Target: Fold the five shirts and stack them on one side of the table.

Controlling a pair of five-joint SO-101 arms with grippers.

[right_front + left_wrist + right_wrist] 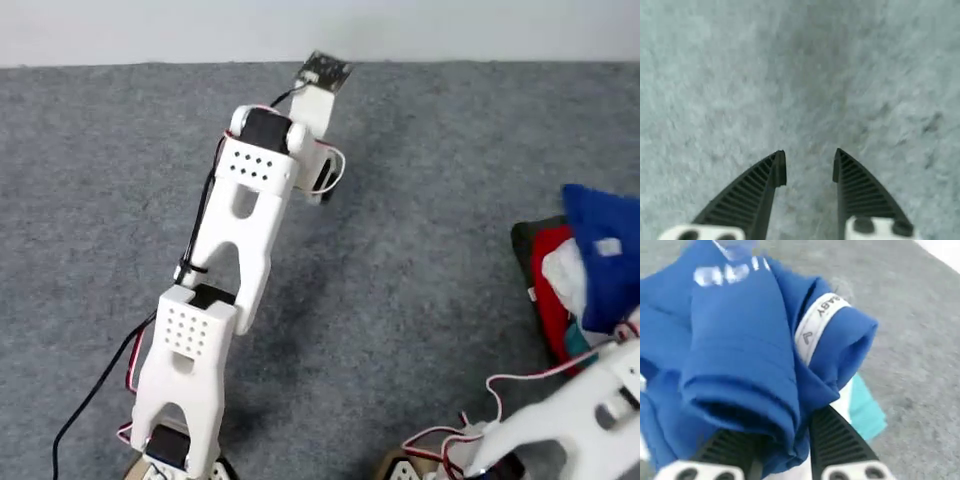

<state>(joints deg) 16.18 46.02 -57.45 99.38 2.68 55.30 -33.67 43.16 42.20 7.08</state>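
Note:
A blue shirt (740, 340) is bunched up and pinched between the fingers of my right gripper (790, 442), which is shut on a thick fold of it. In the high view the blue shirt (600, 250) lies on top of a pile at the table's right edge, above a red shirt (548, 280), a white one (566, 272) and a dark one (524, 240). A teal and white garment (865, 407) lies under the blue one. My left gripper (810, 170) hangs open over bare grey cloth at the far middle of the table, with nothing between its fingers.
The grey table cover (430, 200) stretches flat across the left and middle. The left arm (240, 220) reaches from the near edge towards the back. The right arm (570, 410) and its red and white wires (500, 385) sit at the near right corner.

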